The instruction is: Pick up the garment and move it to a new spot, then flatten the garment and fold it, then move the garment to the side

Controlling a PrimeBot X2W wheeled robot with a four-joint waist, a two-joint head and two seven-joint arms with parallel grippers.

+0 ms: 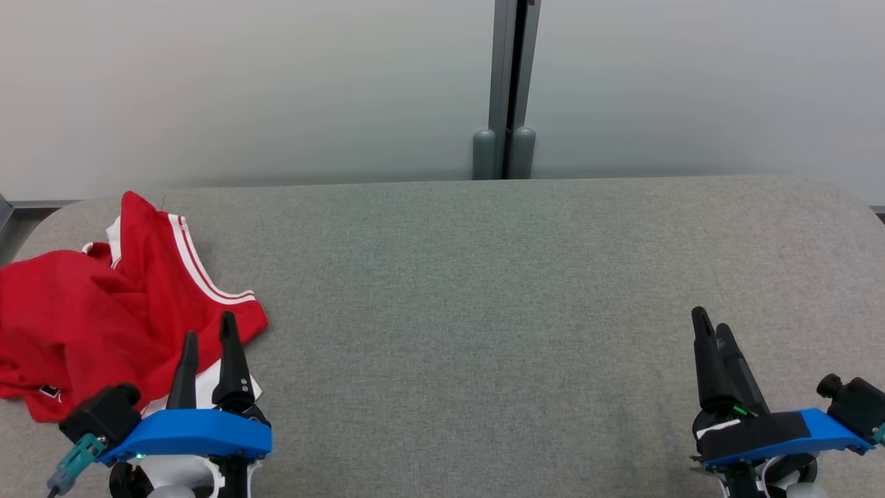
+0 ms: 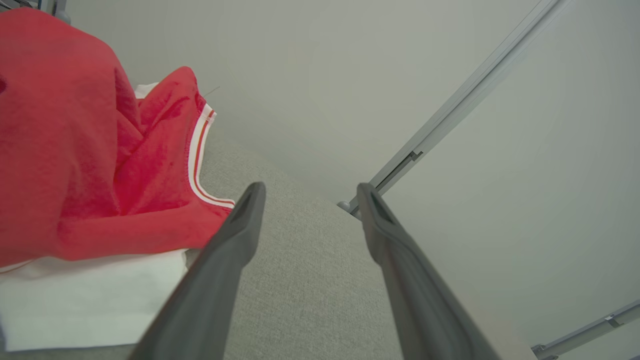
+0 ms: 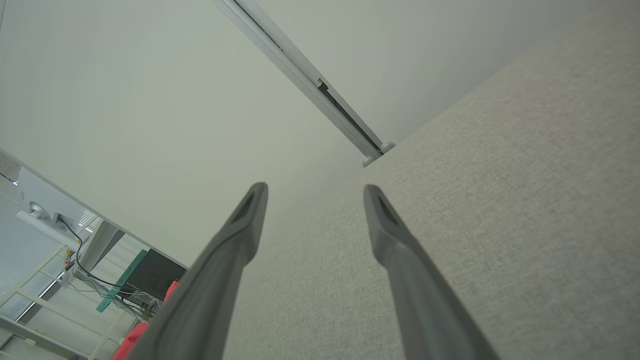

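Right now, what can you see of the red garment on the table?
The garment is red, soft-looking cloth with white-and-red striped trim and a white part peeking out underneath. It lies crumpled in a heap on the left side of the grey table. The open left gripper sits at its near edge, not holding it.

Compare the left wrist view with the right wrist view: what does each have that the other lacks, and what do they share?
Left wrist, not right: the striped trim of the crumpled red garment, lying beside the open left gripper. Right wrist, not left: the open right gripper, plus cables and a dark box past the table edge. Shared: red garment, grey table, pale wall, metal rail.
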